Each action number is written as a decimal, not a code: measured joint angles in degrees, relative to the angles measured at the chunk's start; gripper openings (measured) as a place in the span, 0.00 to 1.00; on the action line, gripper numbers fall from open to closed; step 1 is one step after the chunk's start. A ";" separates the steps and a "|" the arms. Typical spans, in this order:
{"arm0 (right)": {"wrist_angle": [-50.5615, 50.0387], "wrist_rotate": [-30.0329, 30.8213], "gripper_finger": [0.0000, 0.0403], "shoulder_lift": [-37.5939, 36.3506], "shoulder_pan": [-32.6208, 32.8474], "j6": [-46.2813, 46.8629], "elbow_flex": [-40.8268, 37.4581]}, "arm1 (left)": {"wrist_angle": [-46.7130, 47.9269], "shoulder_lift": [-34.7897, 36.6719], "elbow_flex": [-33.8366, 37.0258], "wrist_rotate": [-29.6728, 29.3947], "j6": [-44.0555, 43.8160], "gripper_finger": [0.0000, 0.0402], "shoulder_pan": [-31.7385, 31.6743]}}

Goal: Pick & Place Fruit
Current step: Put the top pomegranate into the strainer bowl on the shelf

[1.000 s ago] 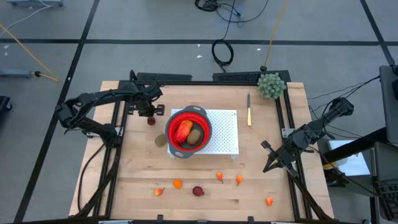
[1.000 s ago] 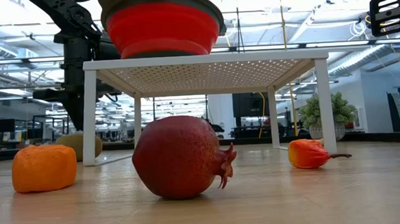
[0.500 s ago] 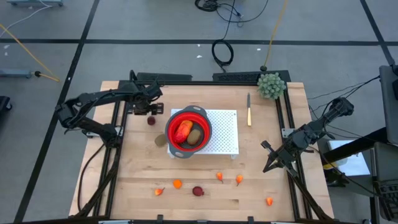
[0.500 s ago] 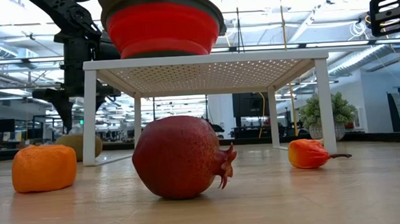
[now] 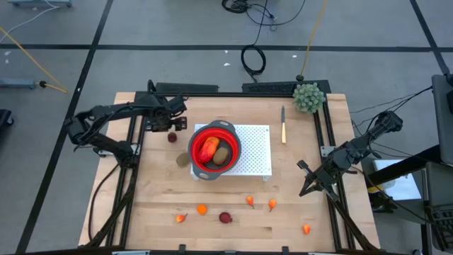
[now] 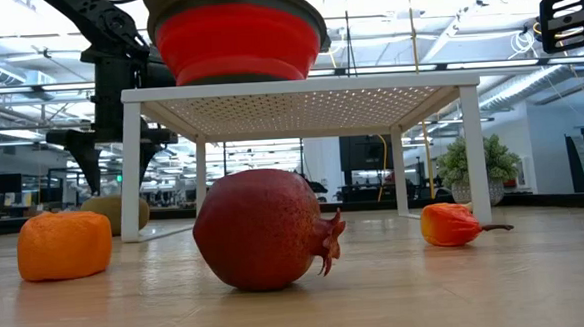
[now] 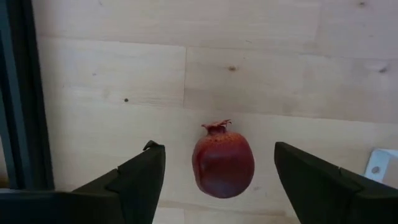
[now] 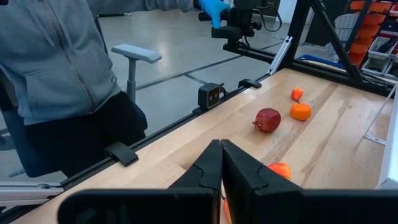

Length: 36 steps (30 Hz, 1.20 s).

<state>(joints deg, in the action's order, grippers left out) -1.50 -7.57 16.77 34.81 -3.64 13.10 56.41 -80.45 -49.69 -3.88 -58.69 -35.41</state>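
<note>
A dark red ball (image 7: 222,165) with a small crown lies on its side on the wooden table, left of the white rack. My left gripper (image 7: 216,149) hangs over it (image 5: 172,137), pointing down and open, one finger on either side with a gap to each. A red bowl (image 5: 228,133) stands on the rack (image 5: 256,152) and holds a red-orange oblong (image 5: 207,149) and a brown kiwi (image 5: 223,154). Another kiwi (image 5: 183,160) lies beside the rack. My right gripper (image 5: 306,185) waits shut at the table's right edge.
Near the front edge lie another dark red ball (image 5: 225,217) and several small orange pieces (image 5: 202,209). A green bushy ball (image 5: 308,97) and a knife (image 5: 283,126) sit at the far right. A person in a grey hoodie (image 8: 56,68) stands beyond the table.
My left gripper has opened wide over the dark red ball, staying where it was. The ball lies in the same spot on the table.
</note>
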 joint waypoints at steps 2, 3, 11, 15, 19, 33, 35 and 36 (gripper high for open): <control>0.00 0.00 0.00 -0.02 0.00 0.00 0.00 | -0.11 -0.80 0.00 -0.55 -0.33 0.72 0.34; 0.00 0.00 0.00 -0.01 0.00 0.02 0.00 | -0.20 -1.23 0.00 -0.64 -0.36 0.72 0.37; 0.02 0.00 0.00 0.00 0.00 3.41 0.00 | -3.01 -5.78 0.02 0.85 -0.13 0.72 0.37; 0.02 -0.02 0.00 0.00 0.00 3.41 0.00 | -3.55 -8.10 0.02 0.95 0.25 0.71 0.36; 0.02 -0.02 0.00 0.00 0.00 3.41 0.00 | -3.41 -10.16 0.04 2.38 1.01 0.71 0.23; 0.00 0.02 0.00 0.00 0.00 0.81 0.00 | -3.88 -12.92 0.04 3.89 1.57 0.61 0.19; 0.00 0.28 0.00 -0.01 0.00 -0.07 0.00 | -3.89 -12.92 0.04 3.88 1.60 0.57 0.19; 0.00 0.35 0.00 0.00 0.00 -0.27 0.00 | -3.94 -12.92 0.04 3.87 1.85 0.55 0.19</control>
<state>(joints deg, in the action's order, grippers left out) -1.50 -7.22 16.77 34.81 -3.91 13.10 52.47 -93.36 -49.65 -0.01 -56.84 -35.22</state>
